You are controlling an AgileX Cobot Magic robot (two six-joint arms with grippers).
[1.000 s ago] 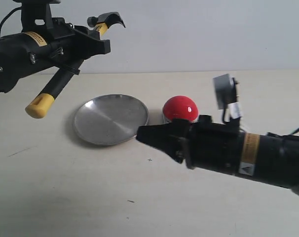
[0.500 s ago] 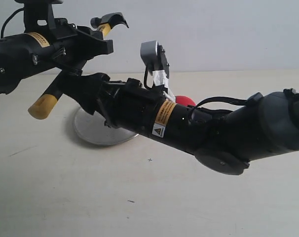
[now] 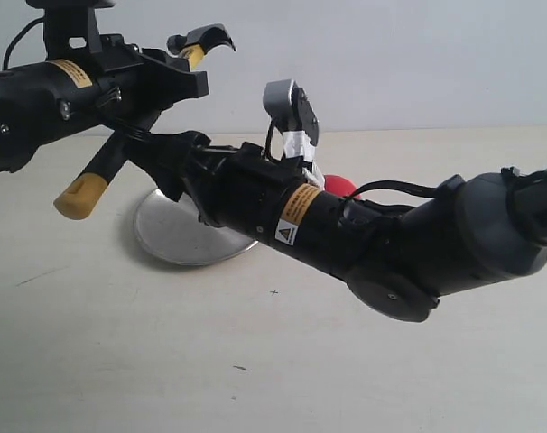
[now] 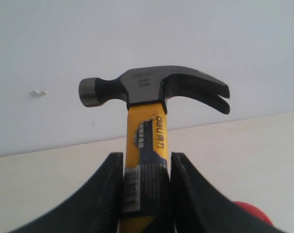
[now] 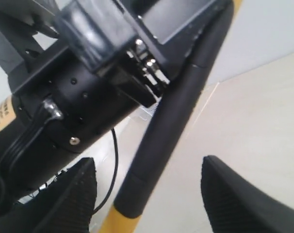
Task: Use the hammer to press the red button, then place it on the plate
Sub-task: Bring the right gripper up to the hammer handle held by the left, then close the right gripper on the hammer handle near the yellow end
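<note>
The hammer [image 3: 104,162] hangs in the air at the upper left, its dark head [image 4: 152,87] up and its yellow butt end down. My left gripper [image 3: 177,65] is shut on the black-and-yellow handle just below the head [image 4: 146,167]. My right gripper [image 3: 149,155] has reached across and stands open around the black lower handle [image 5: 181,111], its fingers apart on either side and not touching it. The silver plate [image 3: 170,242] lies on the table below, partly covered by my right arm. Only a sliver of the red button [image 3: 342,185] shows behind that arm.
My right arm [image 3: 364,230] stretches high over the middle of the table from the right. A white wall rises behind the beige table [image 3: 120,361]. The left arm's body [image 5: 64,97] sits close above my right gripper.
My right arm swung from the right side across to the left, covering the button and part of the plate, and brought its open fingers around the hammer's handle. The left arm barely moved.
</note>
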